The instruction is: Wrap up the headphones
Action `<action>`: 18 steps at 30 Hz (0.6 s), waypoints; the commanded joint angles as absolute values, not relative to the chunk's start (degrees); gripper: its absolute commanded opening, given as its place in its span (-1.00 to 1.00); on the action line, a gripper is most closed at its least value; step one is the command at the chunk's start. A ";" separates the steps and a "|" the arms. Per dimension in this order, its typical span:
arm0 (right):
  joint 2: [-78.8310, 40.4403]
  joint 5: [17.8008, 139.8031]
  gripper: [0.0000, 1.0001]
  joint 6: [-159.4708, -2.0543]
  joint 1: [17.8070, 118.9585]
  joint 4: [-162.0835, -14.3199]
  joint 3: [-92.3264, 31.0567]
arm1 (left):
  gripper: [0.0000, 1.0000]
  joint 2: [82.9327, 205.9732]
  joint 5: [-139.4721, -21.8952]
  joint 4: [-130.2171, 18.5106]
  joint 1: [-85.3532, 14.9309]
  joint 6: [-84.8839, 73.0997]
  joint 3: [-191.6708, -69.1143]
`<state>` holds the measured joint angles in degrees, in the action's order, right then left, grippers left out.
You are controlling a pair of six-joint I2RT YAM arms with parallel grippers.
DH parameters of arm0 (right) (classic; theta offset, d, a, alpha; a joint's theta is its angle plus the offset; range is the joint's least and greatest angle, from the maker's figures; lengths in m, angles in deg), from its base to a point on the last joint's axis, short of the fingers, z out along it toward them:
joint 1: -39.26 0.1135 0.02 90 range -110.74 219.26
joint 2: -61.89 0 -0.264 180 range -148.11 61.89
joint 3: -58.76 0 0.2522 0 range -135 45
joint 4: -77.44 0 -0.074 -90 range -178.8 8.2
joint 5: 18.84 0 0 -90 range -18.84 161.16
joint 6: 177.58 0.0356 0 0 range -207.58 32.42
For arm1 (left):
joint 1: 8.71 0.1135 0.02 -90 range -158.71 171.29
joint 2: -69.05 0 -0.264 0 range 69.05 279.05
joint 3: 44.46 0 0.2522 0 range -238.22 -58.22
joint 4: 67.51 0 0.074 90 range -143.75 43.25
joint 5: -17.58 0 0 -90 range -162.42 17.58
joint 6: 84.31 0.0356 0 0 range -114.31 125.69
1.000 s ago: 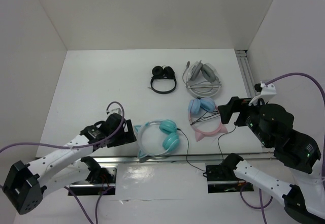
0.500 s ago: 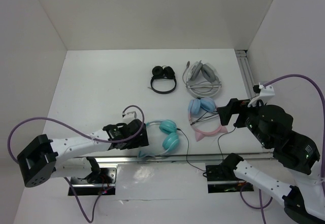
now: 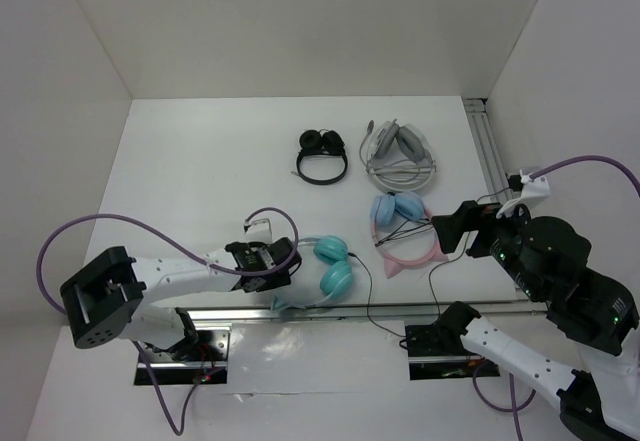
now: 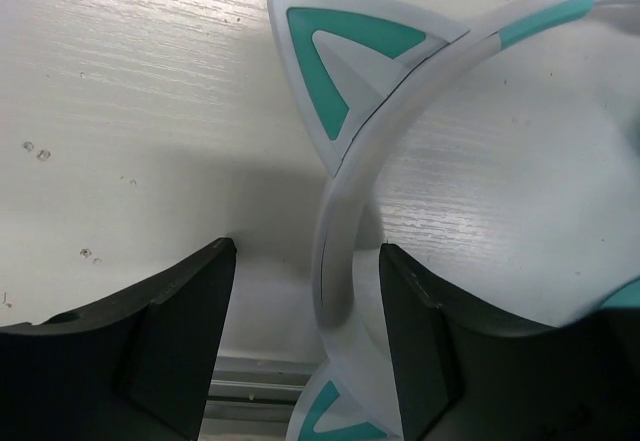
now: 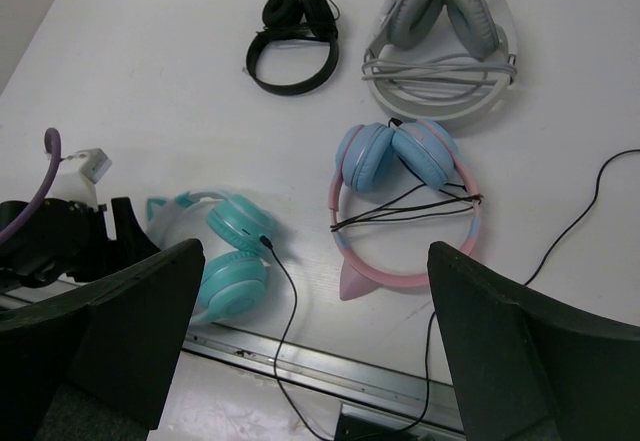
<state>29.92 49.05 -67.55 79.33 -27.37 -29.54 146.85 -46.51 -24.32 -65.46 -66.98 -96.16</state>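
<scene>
The teal headphones (image 3: 333,279) lie near the table's front edge, ear cups to the right and the pale headband with its cat ears to the left. My left gripper (image 3: 278,269) is open low over the table. Its fingers straddle the headband (image 4: 345,231) just below one cat ear (image 4: 335,56); the band sits close to the right finger (image 4: 420,341). The thin black cable (image 5: 288,306) runs loose from the upper ear cup over the front rail. My right gripper (image 3: 452,225) is open and empty, held high above the table; the pink-and-blue headphones (image 5: 225,261) show between its fingers.
The pink-and-blue cat-ear headphones (image 3: 405,233) lie right of the teal ones with their cable wound across them. Small black headphones (image 3: 322,156) and grey-white headphones (image 3: 400,151) lie farther back. A metal rail (image 3: 300,311) runs along the front edge, another rail (image 3: 488,146) along the right.
My left arm has moved right along the front edge and set its open fingers around the teal headband. My right gripper has shifted slightly.
</scene>
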 commanded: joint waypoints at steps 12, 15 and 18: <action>30.07 50.77 1.00 -68.86 78.98 -28.33 -29.36 | -0.91 149.99 -46.58 -21.68 -66.81 -73.14 -95.84; 30.07 50.77 1.00 -68.86 78.98 -28.33 -29.88 | -1.00 147.54 -46.58 -18.34 -67.86 -74.37 -95.84; 30.60 50.77 1.00 -68.86 78.98 -28.33 -30.41 | -1.00 143.06 -43.87 -8.87 -70.75 -78.40 -99.08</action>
<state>29.94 50.32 -67.81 79.33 -27.26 -29.54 146.98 -45.16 -20.19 -68.63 -74.28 -96.92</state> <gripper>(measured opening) 0.999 0.163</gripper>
